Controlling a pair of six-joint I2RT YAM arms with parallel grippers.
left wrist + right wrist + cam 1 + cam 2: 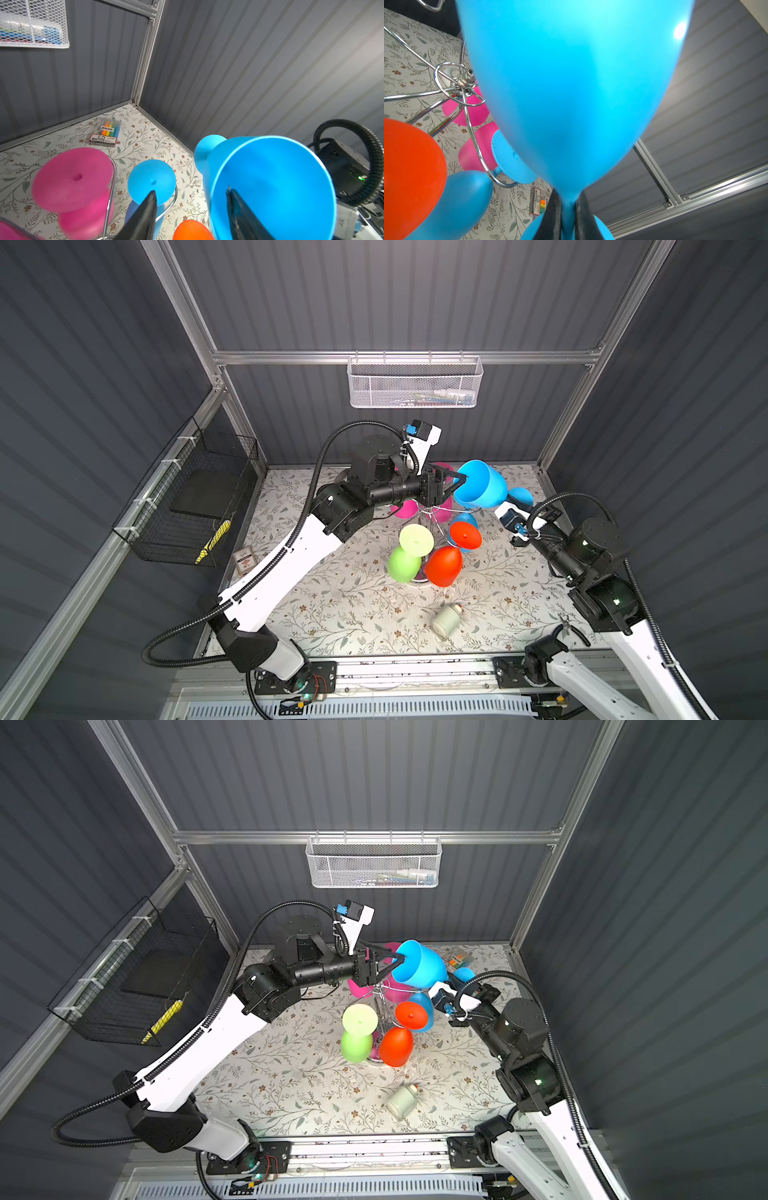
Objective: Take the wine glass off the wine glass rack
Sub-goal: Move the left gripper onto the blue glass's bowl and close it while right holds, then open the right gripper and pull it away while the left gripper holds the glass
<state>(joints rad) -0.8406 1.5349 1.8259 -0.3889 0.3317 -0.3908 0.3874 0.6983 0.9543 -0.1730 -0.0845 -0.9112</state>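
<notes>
**Work cell, top and wrist views.** A floral tabletop (353,605) is lying between grey ribbed walls (415,294). A white mesh basket (415,383) is hanging on the back rail, and a black wire basket (187,506) on the left wall. A white bottle (446,620) is lying on its side near the front edge. The wine glass rack (464,80) is standing mid-table, carrying other coloured glasses (444,566). The right gripper (568,197) is pinching the stem of the blue wine glass (482,485), holding it tilted above the rack. The left gripper (191,191) is standing parted, straddling the bowl's rim with one finger inside and one outside.
</notes>
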